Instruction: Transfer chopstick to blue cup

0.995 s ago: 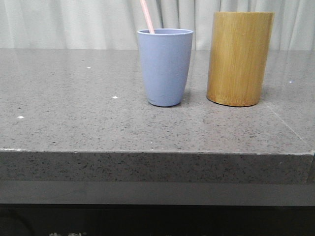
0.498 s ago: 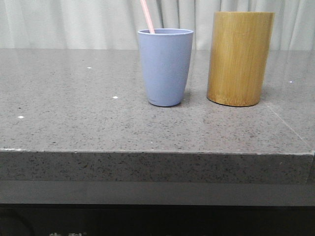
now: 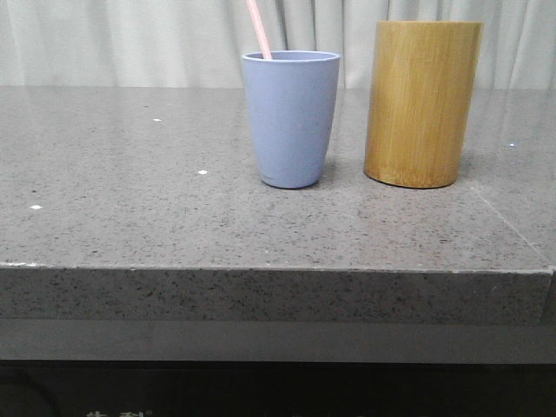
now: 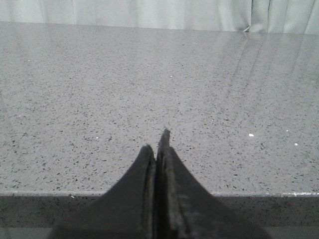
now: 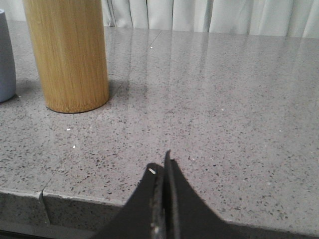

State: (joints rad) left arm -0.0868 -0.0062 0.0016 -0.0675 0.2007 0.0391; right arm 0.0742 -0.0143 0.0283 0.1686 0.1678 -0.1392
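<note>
Resting pressed together and empty, the left gripper and right gripper sit back at the table edge. Just beside the bamboo holder, the blue cup holds the leaning chopstick. It looks light, stiff and slippery; pinch its upper shaft.

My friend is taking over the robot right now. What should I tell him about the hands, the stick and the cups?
Left gripper: shut, holding nothing, low near the front edge of the grey table.
Right gripper: shut, holding nothing, near the table edge, apart from the bamboo holder.
The chopstick stands in the blue cup, leaning left, its top out of the picture. The blue cup is upright, just left of the bamboo holder, not touching it.
Done: the chopstick is in the blue cup.
Left: nothing seems needed; the inside of the bamboo holder is hidden.
</note>
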